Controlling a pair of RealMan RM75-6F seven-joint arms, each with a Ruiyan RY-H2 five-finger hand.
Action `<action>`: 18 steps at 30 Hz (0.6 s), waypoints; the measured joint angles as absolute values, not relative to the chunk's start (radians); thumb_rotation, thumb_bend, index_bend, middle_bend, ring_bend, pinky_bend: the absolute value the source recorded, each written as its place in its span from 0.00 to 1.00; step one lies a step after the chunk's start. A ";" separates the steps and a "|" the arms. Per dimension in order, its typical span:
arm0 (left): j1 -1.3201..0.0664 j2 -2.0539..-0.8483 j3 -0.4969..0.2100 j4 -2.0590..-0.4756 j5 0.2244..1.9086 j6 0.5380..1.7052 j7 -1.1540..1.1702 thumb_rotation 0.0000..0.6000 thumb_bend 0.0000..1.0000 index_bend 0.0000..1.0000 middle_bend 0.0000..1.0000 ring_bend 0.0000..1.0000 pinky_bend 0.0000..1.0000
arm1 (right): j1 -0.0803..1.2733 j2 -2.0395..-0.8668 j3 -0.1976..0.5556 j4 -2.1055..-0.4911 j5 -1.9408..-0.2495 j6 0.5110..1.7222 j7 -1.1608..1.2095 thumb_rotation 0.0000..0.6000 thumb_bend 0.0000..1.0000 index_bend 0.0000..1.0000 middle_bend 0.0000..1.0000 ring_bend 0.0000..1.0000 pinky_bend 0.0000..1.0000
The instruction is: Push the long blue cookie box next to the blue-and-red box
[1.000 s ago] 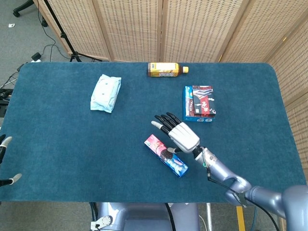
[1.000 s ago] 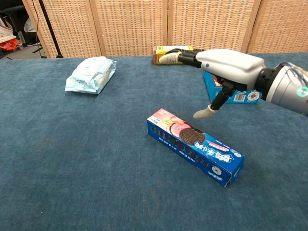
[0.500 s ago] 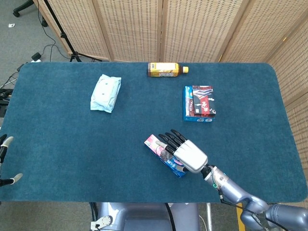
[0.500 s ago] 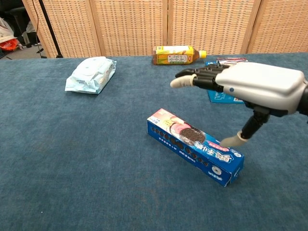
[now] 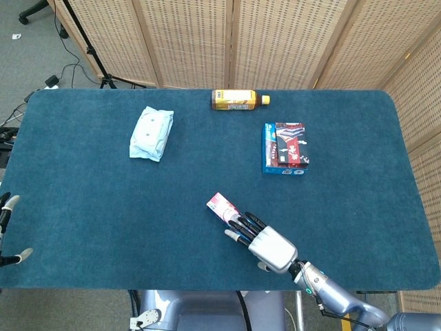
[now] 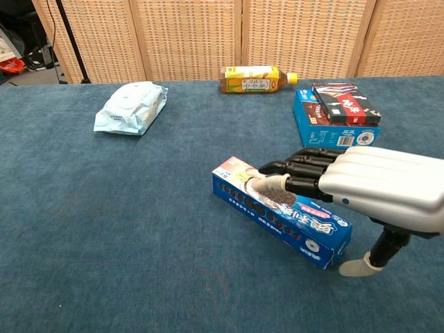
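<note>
So we've got our right hand (image 6: pixel 368 187) hovering flat over the near end of the long blue cookie box (image 6: pixel 281 210), fingers (image 6: pixel 295 168) stretched out, holding nothing. The box lies diagonally on the blue table (image 5: pixel 89 200), well apart from the blue-and-red box (image 5: pixel 284 148) farther back. Our left hand (image 5: pixel 8 234) barely peeks in at the edge, open and empty.

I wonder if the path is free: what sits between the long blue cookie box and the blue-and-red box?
Nothing but bare blue cloth lies between the cookie box and the blue-and-red box; the head view shows it plainly.
</note>
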State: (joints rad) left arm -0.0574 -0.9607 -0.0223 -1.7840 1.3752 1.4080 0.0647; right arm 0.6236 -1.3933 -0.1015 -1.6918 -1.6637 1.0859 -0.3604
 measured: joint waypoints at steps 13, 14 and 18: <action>-0.060 -0.961 -0.022 -1.784 1.373 1.402 0.064 1.00 0.00 0.00 0.00 0.00 0.00 | 0.609 -1.535 -0.053 -1.473 -1.675 1.108 -0.289 1.00 0.00 0.00 0.00 0.00 0.00; -0.061 -0.961 -0.022 -1.783 1.373 1.401 0.064 1.00 0.00 0.00 0.00 0.00 0.00 | 0.610 -1.542 -0.044 -1.457 -1.668 1.107 -0.288 1.00 0.00 0.00 0.00 0.00 0.00; -0.061 -0.960 -0.022 -1.782 1.375 1.401 0.060 1.00 0.00 0.00 0.00 0.00 0.00 | 0.615 -1.561 -0.012 -1.429 -1.633 1.098 -0.267 1.00 0.00 0.00 0.00 0.00 0.00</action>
